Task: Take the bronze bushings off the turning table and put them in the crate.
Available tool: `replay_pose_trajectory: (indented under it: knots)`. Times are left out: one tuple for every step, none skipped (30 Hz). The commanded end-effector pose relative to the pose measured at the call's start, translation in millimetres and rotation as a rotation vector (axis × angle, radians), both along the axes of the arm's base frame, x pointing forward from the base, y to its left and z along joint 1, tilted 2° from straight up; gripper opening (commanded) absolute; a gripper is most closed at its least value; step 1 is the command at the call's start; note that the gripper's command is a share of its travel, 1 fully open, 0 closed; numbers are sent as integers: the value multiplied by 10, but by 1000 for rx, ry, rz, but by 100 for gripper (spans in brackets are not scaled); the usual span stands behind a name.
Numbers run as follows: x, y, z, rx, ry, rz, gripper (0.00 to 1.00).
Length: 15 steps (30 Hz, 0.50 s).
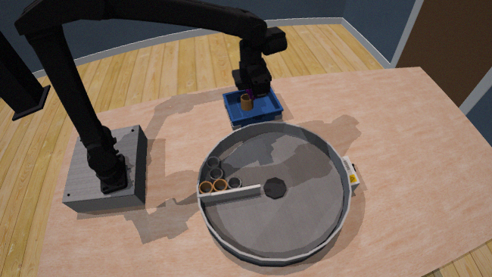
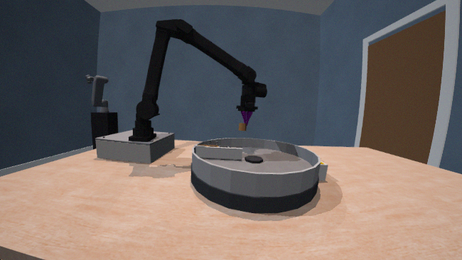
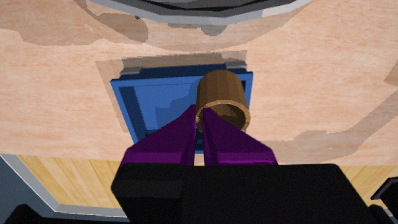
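Note:
My gripper (image 1: 251, 97) (image 2: 246, 124) (image 3: 199, 111) is shut on the wall of a bronze bushing (image 1: 247, 104) (image 2: 242, 127) (image 3: 220, 89) and holds it upright above the blue crate (image 1: 261, 116) (image 3: 160, 92), toward one side of it. On the grey turning table (image 1: 242, 234) (image 2: 256, 182), two bronze bushings stand against the divider: one bronze bushing (image 1: 206, 182) by the rim and one bronze bushing (image 1: 220, 180) beside it. Steel bushings stand close by: one (image 1: 235, 178) at the divider, one (image 1: 216, 169) behind the bronze pair, and one (image 1: 213, 157) further back. Part of the crate's inside is hidden.
The pale divider (image 1: 231, 191) (image 2: 218, 153) runs from the turning table's rim toward the dark hub (image 1: 275, 188) (image 2: 254, 159). A small white box (image 1: 350, 170) sits on the rim's right side. The arm's grey base block (image 1: 110, 200) (image 2: 124, 149) stands at the left.

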<state>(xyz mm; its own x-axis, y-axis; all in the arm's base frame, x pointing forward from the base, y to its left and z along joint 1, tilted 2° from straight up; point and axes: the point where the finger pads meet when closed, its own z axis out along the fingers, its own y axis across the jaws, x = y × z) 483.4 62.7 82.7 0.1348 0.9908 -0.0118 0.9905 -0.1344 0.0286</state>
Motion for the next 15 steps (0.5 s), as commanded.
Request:
replay_pose_trajectory:
  knots:
    - [327,248,137,5,-36,-40,0]
    - [365,318,138,6,-36,-40,0]
    - [403,390,138,6,-36,-40,0]
    - [443,463,138,7,-36,-40,0]
    - [482,535,138,7,-36,-40,0]
    - [519,604,139,8,-36,-40,0]
    - [552,665,139,8,-36,-40,0]
    - [581,719,139,8,-36,-40,0]
    - [606,767,139,8,-36,-40,0]
    - [629,808,140,9,-36,-40,0]
    - [648,843,140,9,-36,-40,0]
    - [648,843,140,9,-36,-40,0]
    - [648,843,140,9,-36,-40,0]
    - [698,745,162,10,-40,-63,0]
    - [710,768,140,9,-36,-63,0]
